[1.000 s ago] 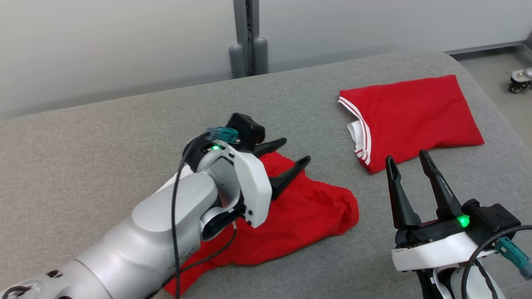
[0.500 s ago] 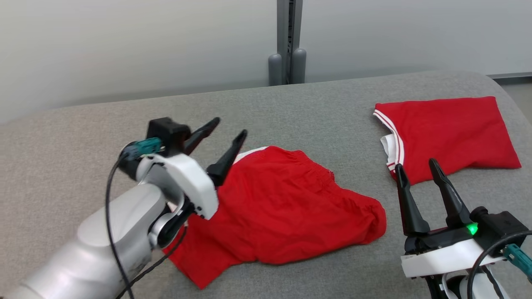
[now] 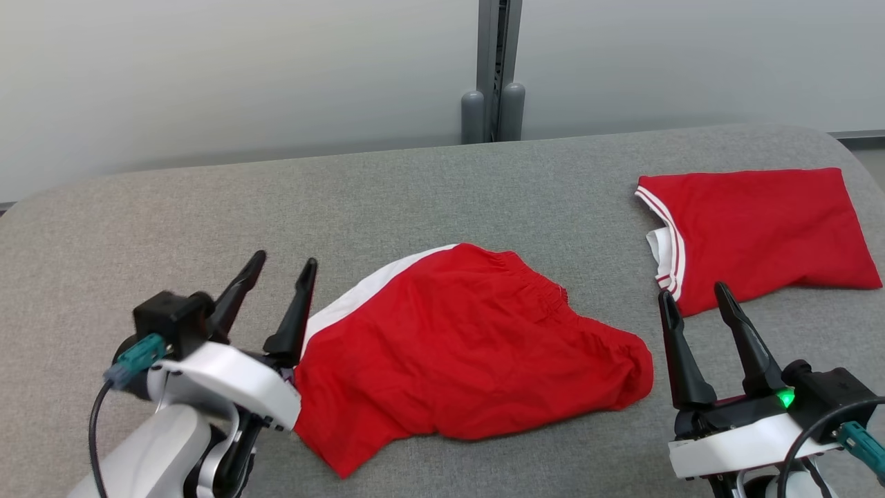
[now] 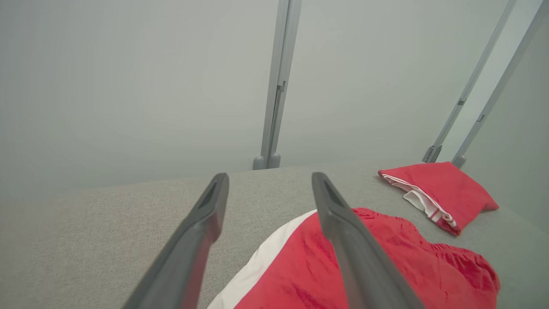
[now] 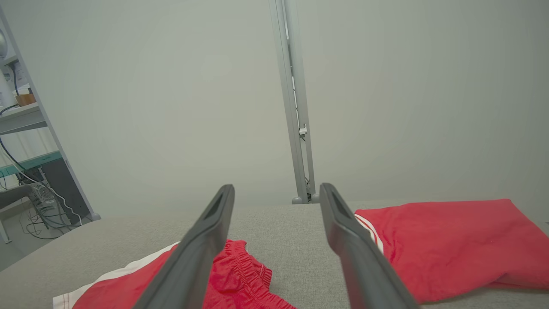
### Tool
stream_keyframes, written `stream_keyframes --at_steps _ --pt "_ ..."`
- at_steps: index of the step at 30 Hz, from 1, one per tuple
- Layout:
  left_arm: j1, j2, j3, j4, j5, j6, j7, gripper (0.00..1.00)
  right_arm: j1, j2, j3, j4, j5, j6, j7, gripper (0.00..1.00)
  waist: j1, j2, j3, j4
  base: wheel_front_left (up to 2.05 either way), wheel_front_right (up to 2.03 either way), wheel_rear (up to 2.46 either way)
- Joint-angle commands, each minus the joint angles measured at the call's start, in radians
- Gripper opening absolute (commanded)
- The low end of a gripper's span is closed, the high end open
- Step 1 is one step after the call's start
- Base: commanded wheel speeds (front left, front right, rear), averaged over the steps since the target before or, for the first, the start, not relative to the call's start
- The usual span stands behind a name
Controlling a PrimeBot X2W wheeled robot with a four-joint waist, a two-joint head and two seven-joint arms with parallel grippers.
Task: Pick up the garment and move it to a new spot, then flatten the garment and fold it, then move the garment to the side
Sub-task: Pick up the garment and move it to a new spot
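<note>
A red garment [image 3: 470,346] with a white side stripe and an elastic waistband lies loosely folded in the middle of the grey table [image 3: 207,221]. It also appears in the left wrist view as the red garment [image 4: 386,270] and in the right wrist view [image 5: 231,274]. My left gripper [image 3: 282,266] stands open just left of the garment's white edge, holding nothing. My right gripper [image 3: 695,297] is open at the lower right, between the garment and a second red piece, and it holds nothing.
A neatly folded red garment with white trim [image 3: 753,232] lies at the table's right, near the rounded edge. A grey post [image 3: 494,69] stands behind the table against a pale wall. Shelving with cables [image 5: 25,171] stands off to the left in the right wrist view.
My left arm has drawn back off the red garment to the lower left, leaving it lying on the table. The head camera has also shifted, so the whole scene moved right.
</note>
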Motion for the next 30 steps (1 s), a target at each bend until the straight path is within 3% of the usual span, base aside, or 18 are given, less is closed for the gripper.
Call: stream_keyframes --at_steps 1,7,14,22,30 --pt "0.004 0.005 0.013 -0.006 0.012 0.006 -0.005 1.0 0.004 -0.002 -0.003 -0.002 0.005 0.0 -0.003 1.0 0.0 -0.0001 0.001 -0.001 0.0 0.0 0.0" --pt "0.186 -0.033 0.232 -0.124 0.166 0.009 -0.005 1.0 0.02 0.001 -0.017 -0.014 0.001 0.0 -0.004 1.0 0.0 -0.0001 0.002 -0.001 0.0 0.0 0.0" --pt "0.349 -0.146 0.408 -0.171 0.301 -0.059 -0.005 1.0 0.032 0.003 -0.018 -0.018 0.004 0.0 -0.003 1.0 0.0 -0.0001 -0.007 -0.002 0.0 0.0 0.0" --pt "0.441 -0.247 0.507 -0.139 0.408 -0.158 -0.004 1.0 0.042 0.004 -0.024 -0.024 0.004 0.0 -0.003 1.0 0.0 -0.0001 -0.013 -0.001 0.0 0.0 0.0" --pt "0.444 -0.309 0.564 -0.08 0.455 -0.218 -0.003 1.0 0.047 -0.004 -0.014 -0.016 0.006 0.0 -0.003 1.0 0.0 -0.0001 -0.017 0.0 0.0 0.0 0.0"
